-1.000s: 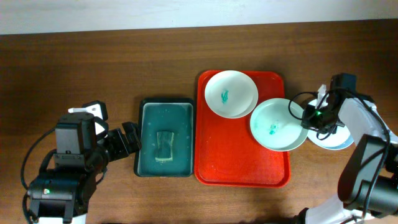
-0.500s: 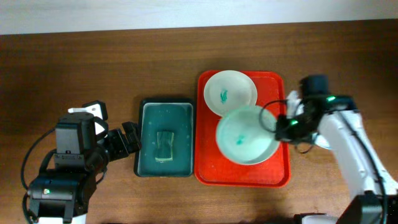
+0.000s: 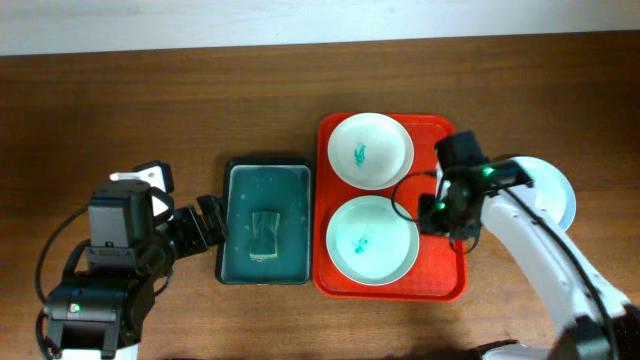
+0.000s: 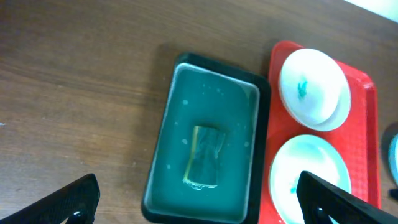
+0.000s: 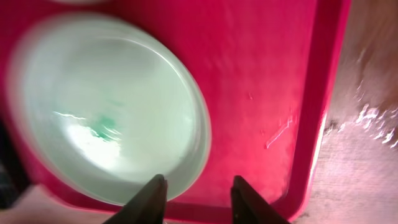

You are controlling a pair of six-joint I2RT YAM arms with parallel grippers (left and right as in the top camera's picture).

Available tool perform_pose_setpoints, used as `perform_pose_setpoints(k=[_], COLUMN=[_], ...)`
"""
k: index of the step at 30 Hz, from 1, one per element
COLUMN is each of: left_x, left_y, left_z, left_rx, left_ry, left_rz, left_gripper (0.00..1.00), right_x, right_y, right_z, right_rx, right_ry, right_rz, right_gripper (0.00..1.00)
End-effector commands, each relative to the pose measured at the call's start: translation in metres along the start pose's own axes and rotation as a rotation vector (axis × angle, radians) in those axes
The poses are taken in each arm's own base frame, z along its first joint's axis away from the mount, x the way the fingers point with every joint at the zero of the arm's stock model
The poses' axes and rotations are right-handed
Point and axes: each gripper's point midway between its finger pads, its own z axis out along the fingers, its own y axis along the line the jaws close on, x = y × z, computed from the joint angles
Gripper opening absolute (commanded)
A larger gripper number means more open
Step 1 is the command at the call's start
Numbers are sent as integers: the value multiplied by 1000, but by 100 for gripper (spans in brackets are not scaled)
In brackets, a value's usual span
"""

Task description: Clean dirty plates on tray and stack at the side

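The red tray (image 3: 445,275) lies right of centre on the wooden table (image 3: 150,110), its long side running away from the robot, and two plates rest flat inside its raised rim. The white plate (image 3: 370,150) takes the far end and the pale green plate (image 3: 372,240) the near end, their rims just beside each other. Each carries a small teal smear near its middle (in the right wrist view the green plate's mark is blurred beside a bright glare patch). The pale blue plate (image 3: 558,195) sits off the tray on the table to the right, partly hidden under the right arm, so its centre cannot be judged. The right gripper (image 5: 198,183) hangs over the green plate's right edge with its jaws released. One finger overlaps the rim and the other stands over bare red tray, and the gap between them is far wider than the rim. Left of the red tray, just beside it, the dark green tray (image 3: 240,200) holds a small clear packet lying in its near half. The left gripper (image 3: 211,225) hangs high by that tray's left edge, jaws spread wide, grasping nothing.
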Motion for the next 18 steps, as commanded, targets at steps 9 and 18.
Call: perform_pose_setpoints(k=[9, 18], left_x=[74, 195], left_y=[-15, -1], left_z=[124, 210], left_rx=[-72, -146], left_ry=[437, 919], left_rz=[292, 284], left_gripper=[68, 5], right_x=[31, 28], right_y=[34, 33], right_z=[-133, -82], right_rx=[-155, -86], right_ry=[-419, -193], right_rz=[-187, -135], right_gripper=[38, 39])
